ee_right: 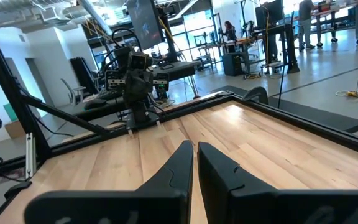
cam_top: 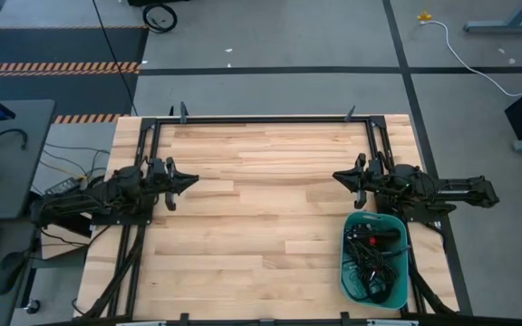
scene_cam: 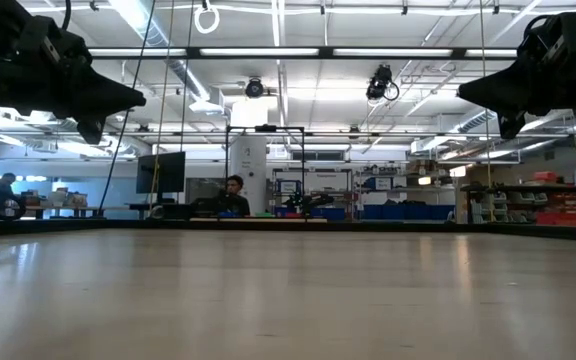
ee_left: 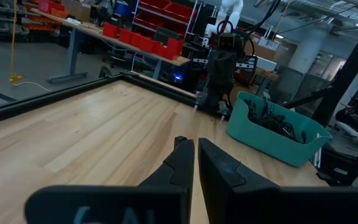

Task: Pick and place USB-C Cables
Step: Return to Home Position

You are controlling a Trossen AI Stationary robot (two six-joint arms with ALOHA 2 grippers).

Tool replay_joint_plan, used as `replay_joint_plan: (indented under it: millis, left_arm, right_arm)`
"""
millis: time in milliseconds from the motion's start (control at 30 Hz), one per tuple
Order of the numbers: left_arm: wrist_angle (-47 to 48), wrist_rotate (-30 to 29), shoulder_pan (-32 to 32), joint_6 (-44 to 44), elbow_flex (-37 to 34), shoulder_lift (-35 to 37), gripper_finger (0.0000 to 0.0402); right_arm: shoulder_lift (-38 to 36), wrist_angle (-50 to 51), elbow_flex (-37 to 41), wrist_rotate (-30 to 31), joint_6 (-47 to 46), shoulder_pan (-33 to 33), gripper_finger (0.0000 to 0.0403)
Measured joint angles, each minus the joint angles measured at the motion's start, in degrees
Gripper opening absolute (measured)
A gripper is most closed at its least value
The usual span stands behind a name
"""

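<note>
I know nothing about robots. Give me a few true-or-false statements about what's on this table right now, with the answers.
1. The cables lie inside the bin. True.
2. The bin stands by the left arm. False: it stands by the right arm.
3. The right hand holds a cable. False: it is shut on nothing, above bare wood.
4. The left hand faces the right hand across the table. True.
</note>
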State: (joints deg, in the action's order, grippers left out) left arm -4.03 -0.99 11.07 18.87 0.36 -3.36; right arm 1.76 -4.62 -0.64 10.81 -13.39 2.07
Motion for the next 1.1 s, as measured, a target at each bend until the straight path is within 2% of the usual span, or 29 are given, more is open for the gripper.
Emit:
replay_joint_plan:
  millis: [1100]
  left_arm:
    - [0.0,-0.02,0.0,-0.02,0.0,0.0,0.0031]
  right_arm:
    - [0.0,0.0,0.02,0.0,0.0,0.0,0.0028]
